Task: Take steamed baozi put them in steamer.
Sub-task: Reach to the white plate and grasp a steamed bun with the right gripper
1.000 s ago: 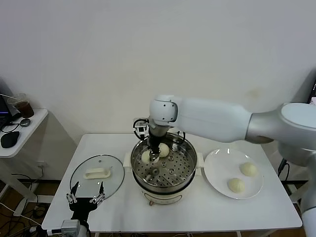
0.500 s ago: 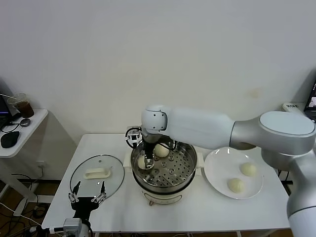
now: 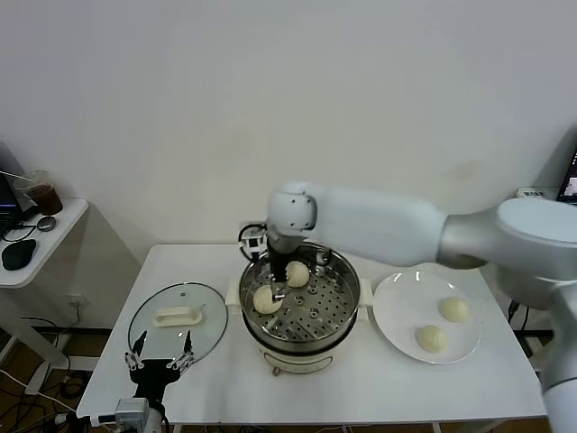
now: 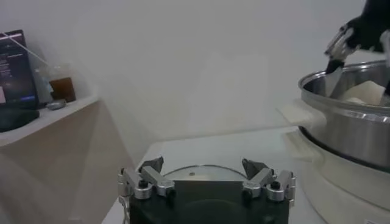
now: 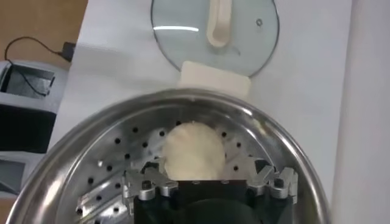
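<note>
over the steamer (image 3: 338, 287), right tool (image 5: 210, 182) spread above one baozi (image 5: 194, 150); second baozi (image 3: 297, 273) only overhead

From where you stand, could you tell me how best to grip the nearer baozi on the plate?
Probably straight from above, closing on opposite sides of the nearer baozi: it is a smooth round dome lying free on the plate, apart from its neighbour.

The steamer (image 3: 300, 307) at frame centre holds two baozi (image 3: 267, 299) in its left part; its right and near tray stays bare. The right gripper (image 3: 277, 278), jaws apart, and its arm cross above from the right. The glass lid (image 3: 177, 316) fills lower left, the plate (image 3: 425, 317) lower right.
</note>
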